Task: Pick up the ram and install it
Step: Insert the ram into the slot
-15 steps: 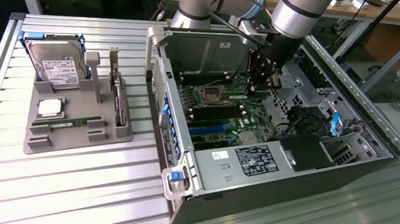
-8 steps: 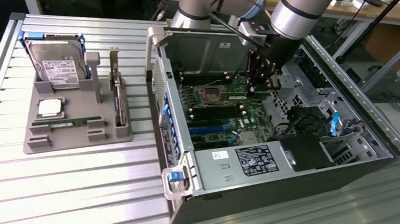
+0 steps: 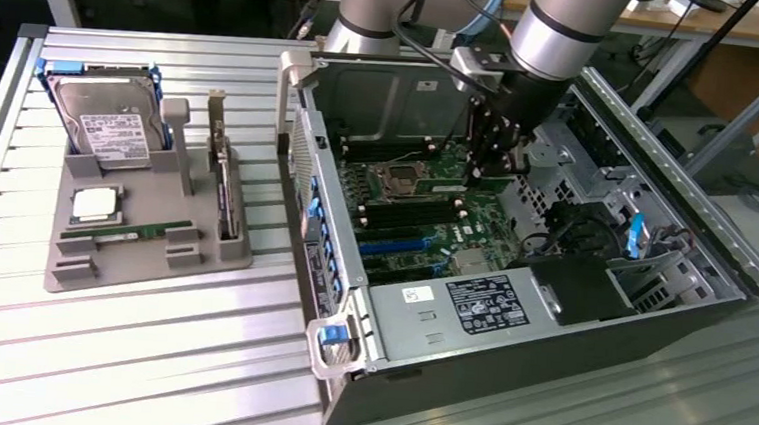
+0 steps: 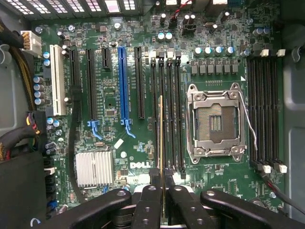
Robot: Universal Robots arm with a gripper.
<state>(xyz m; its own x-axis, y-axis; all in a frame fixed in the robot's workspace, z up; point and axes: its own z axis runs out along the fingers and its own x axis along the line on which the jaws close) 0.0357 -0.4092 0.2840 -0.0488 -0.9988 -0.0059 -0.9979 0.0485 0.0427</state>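
**Memory stick poised over its slot inside open computer**

An open computer case (image 3: 507, 312) lies on its side on a slatted metal bench (image 3: 142, 356), its green main board (image 4: 114, 95) facing up. Above the board, the arm's tool (image 4: 162, 191) is clamped on the ram (image 4: 160, 138), which hangs edge-on over the row of black memory slots (image 4: 167, 109) just beside the empty processor socket (image 4: 215, 121).

The risk, judging from the wrist view, is misalignment: a stick that sits slightly off the slot or tilted could catch on the slot wall or its end latches, and pressing down then could bend the stick or strain the board. The neighbouring slots sit close together, so a small sideways error could put it in the wrong channel.

Beside the case, a grey tray (image 3: 152, 217) holds a hard drive (image 3: 108, 123), a processor chip (image 3: 96, 205) and another green stick (image 3: 127, 231). The socket's metal latch lever runs beside it.
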